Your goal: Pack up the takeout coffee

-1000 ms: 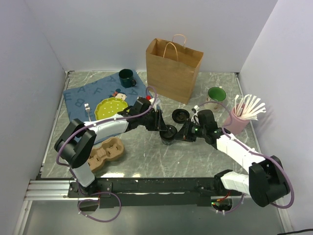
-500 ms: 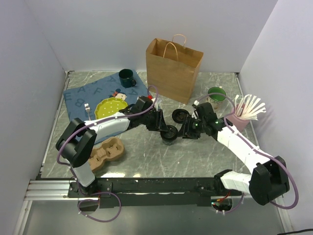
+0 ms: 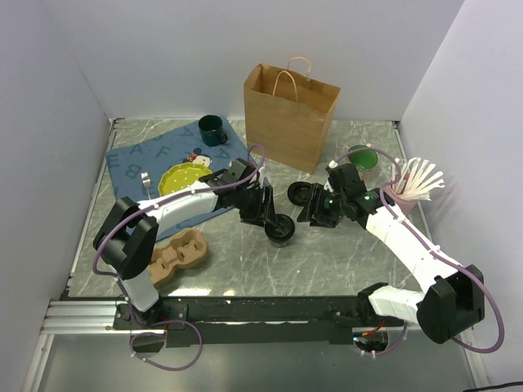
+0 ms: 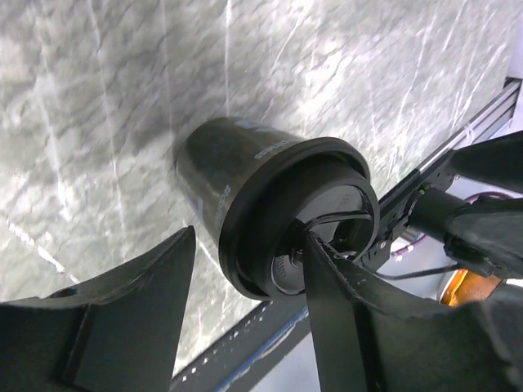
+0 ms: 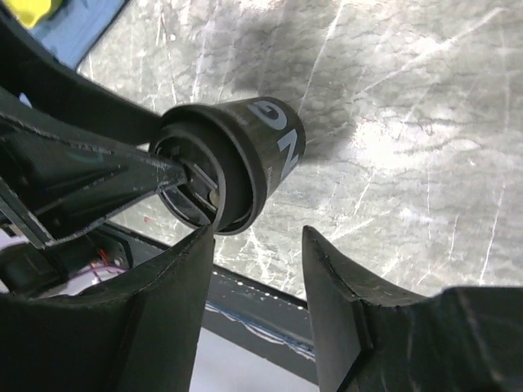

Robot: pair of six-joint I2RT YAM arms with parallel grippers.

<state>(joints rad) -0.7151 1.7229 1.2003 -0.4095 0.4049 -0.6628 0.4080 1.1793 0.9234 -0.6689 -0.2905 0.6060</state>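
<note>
White walls [image 3: 163, 57] close three sides of a grey marble table [image 3: 327, 265], with open marble towards its near edge. A brown paper bag [image 3: 290, 114] stands upright at the back. In front of the bag and well apart from it, the left claw [image 4: 252, 238] is spread with one fingertip over the lidded, upright takeout coffee [image 3: 280, 230]. The right claw [image 5: 258, 233], spread and holding nothing, is just beside the coffee.
</note>
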